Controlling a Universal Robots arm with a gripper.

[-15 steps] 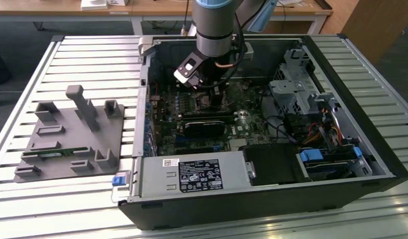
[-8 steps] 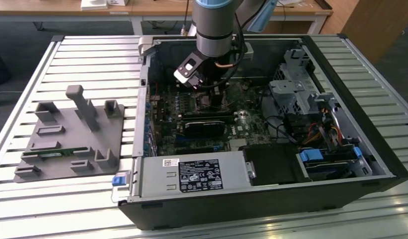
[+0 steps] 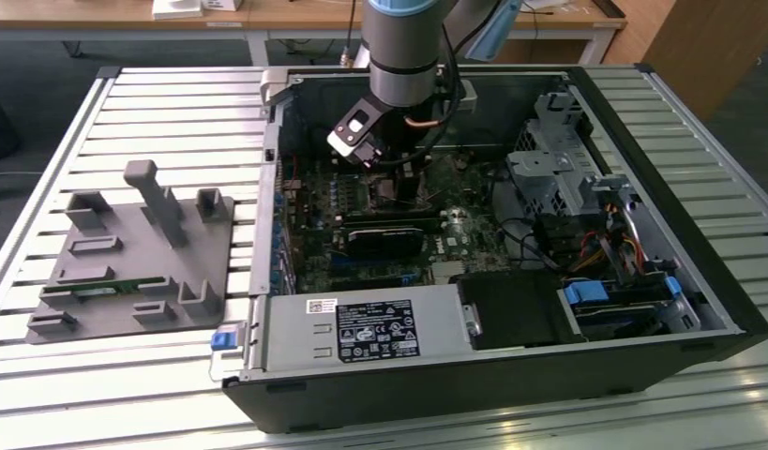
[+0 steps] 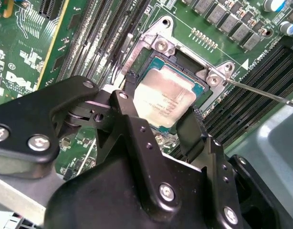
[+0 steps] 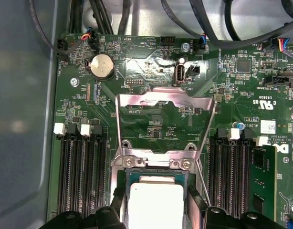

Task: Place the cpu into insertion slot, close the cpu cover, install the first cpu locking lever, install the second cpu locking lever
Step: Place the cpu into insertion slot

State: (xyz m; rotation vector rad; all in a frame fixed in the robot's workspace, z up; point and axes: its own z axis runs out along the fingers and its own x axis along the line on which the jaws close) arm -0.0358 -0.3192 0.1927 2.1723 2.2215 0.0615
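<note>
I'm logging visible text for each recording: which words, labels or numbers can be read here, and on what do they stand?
Black label on the silver power-supply box: print too small to read.
Pale metallic square cpu: faint engraving, not legible.
Green motherboard: white lettering, too small to quote reliably.
So no text can be quoted.
</note>
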